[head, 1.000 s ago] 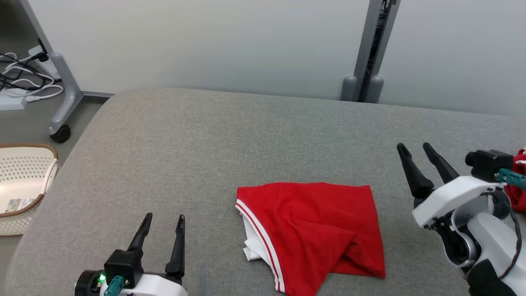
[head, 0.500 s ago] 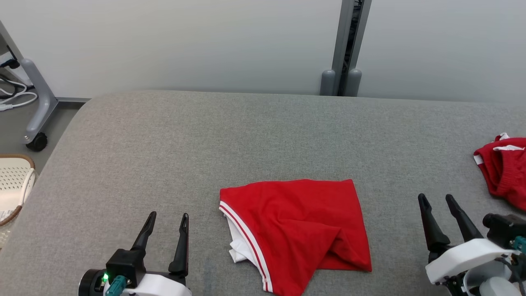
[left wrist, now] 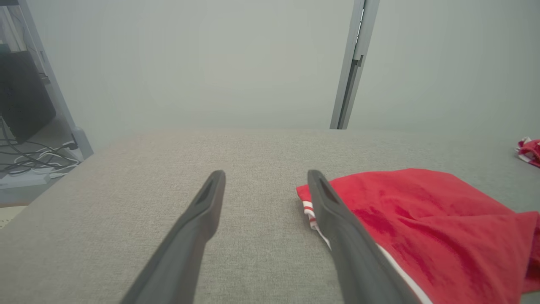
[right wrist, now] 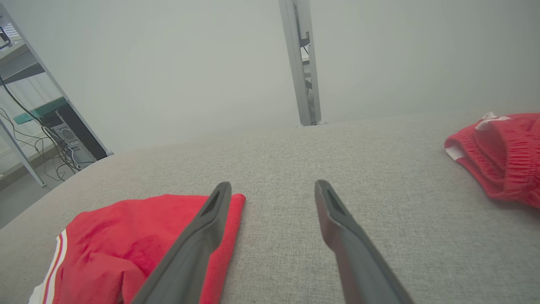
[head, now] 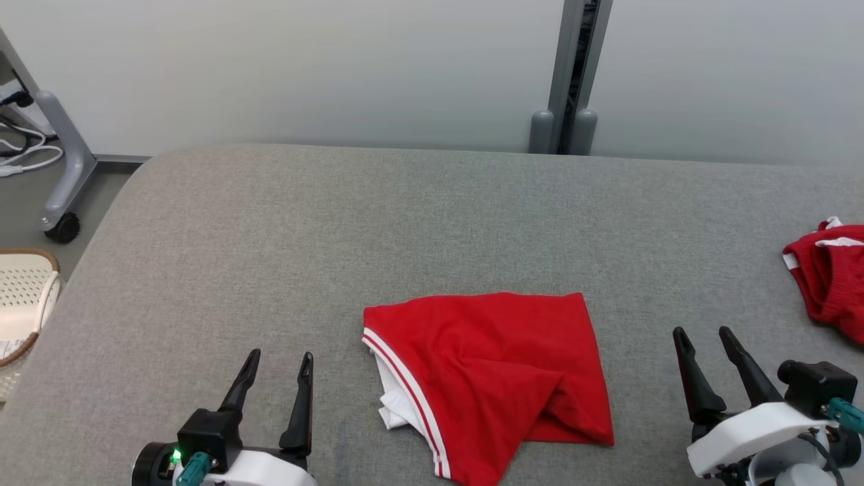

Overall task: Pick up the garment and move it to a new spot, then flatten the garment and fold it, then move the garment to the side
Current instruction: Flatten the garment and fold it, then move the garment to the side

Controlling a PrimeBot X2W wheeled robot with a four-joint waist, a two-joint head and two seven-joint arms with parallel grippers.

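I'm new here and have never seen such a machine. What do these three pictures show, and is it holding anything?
It is a wheeled robot with two arms. One picture comes from a camera on its head, looking down at a grey padded surface. At the bottom are its left hand and right hand, each with two long dark fingers. The other two come from wrist cameras, looking along each hand's fingers. Between the hands lies a rumpled red garment with white trim; a second red garment lies at the far right, and a pale basket stands at the left. Both hands are open and hold nothing.
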